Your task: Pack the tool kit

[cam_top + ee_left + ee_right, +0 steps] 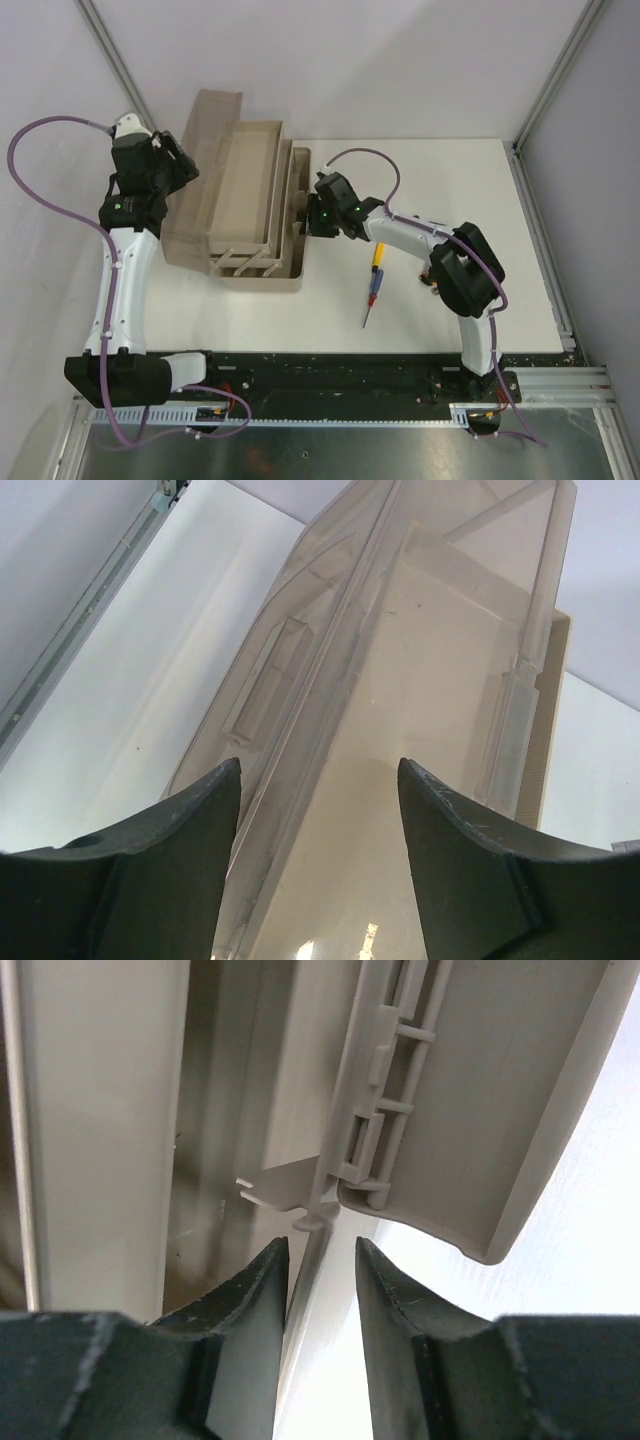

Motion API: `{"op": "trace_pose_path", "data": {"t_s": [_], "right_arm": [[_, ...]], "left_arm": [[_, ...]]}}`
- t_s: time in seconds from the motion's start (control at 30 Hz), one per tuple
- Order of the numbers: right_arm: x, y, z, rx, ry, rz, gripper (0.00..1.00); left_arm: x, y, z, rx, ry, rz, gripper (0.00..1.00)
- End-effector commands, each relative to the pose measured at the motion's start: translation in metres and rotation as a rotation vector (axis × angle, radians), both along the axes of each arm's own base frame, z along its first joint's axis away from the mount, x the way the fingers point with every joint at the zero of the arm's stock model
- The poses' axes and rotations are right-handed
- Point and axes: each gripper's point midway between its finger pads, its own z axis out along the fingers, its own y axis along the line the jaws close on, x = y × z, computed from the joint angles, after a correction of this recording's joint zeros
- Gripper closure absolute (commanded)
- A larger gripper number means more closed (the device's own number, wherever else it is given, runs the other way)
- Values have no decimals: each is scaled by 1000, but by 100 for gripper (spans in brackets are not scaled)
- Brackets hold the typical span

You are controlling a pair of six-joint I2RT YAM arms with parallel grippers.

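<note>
The right pincer (322, 1260) is sitting lower than the left one. Its dark fingers (250, 1300) are standing narrow on either side of a thin beige edge of the toolbox (265, 280), just below a ribbed flap (450, 1110) that is probably the front latch. A sliver of light is showing in the gap, so no firm pinch is visible. The left pincer (318, 780) is reaching in at the far left of the box. Its fingers are spread wide astride the edge of the translucent brownish lid (300, 660), which is standing thrown back, and they are not visibly clamping it. The toolbox is lying on the left half of the white desk (450, 200), with its cantilever trays (250, 180) fanned out and stepped up toward the lid. The yellow-red-blue screwdriver (373, 285) is lying loose on the desk just right of the box, under the right forearm, tip pointing toward the arm bases. Another tool, black and orange, is showing on the desk by the right arm. Packing looks barely underway, since the screwdriver is waiting to go in, the trays are waiting to be folded back, and the lid is waiting to be lowered and latched.
</note>
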Motion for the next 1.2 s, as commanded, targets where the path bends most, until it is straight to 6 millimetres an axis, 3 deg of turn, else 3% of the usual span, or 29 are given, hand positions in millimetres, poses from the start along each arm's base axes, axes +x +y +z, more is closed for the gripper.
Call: {"op": "trace_pose_path", "data": {"t_s": [0.0,0.3,0.47,0.73,0.9,1.17], "right_arm": [[5,-12,-2,-113,-19,-17,67],[6,-44,-14,-97,44,-28,98],[11,-59,-17,-85,61,-21,100],[11,-63,-26,-52,93,-4,100],[11,-65,-35,-40,116,-22,100],[22,-105,-43,-33,136,-160,100]], "left_arm": [[-44,1,-80,-1,321,14,32],[-49,7,-85,-7,331,51,31],[-50,14,-87,-13,335,76,31],[-54,17,-103,-27,370,84,30],[-53,7,-119,-52,371,15,31],[-38,-15,-130,-102,330,-119,32]]}}
